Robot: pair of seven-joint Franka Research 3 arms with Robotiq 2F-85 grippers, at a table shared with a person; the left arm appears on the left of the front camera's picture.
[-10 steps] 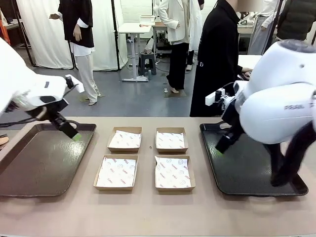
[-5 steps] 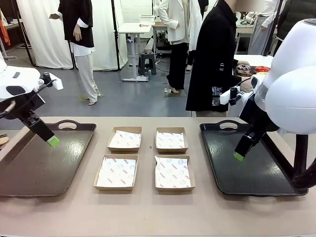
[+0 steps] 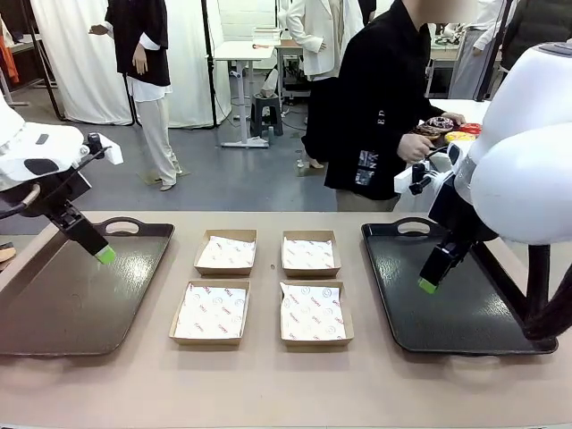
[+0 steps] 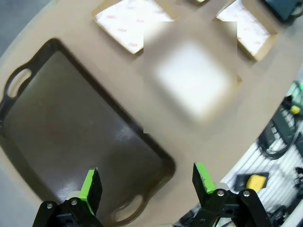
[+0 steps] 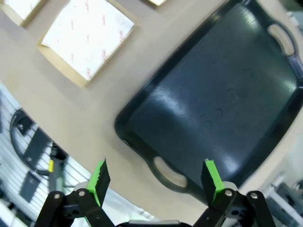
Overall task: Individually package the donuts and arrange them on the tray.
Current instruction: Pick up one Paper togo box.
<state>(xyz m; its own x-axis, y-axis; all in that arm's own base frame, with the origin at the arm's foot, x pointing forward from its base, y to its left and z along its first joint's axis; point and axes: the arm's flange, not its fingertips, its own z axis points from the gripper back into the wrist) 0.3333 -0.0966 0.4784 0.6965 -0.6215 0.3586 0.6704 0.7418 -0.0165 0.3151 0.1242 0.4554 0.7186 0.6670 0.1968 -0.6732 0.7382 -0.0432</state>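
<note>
Above trays [image 3: 54,308] [image 3: 474,322], grippers [image 3: 105,255] [image 3: 427,285] tilted down, jaws wide

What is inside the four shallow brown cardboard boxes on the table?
Each brown cardboard box holds a white printed paper liner with nothing on it. The box floors beneath the paper are covered.

A tan table [image 3: 268,384] carries a brown tray [image 3: 54,313] on the left, a black tray [image 3: 465,331] on the right, and four shallow paper-lined boxes [image 3: 211,312] in two rows between them. The left gripper [image 3: 104,254] hangs over the brown tray's near part, angled down. The right gripper [image 3: 429,282] hangs over the black tray. Behind the table a person [image 3: 375,98] in black leans right, one hand [image 3: 415,147] just beside the donuts [image 3: 441,124], partly hidden by the right arm.
</note>
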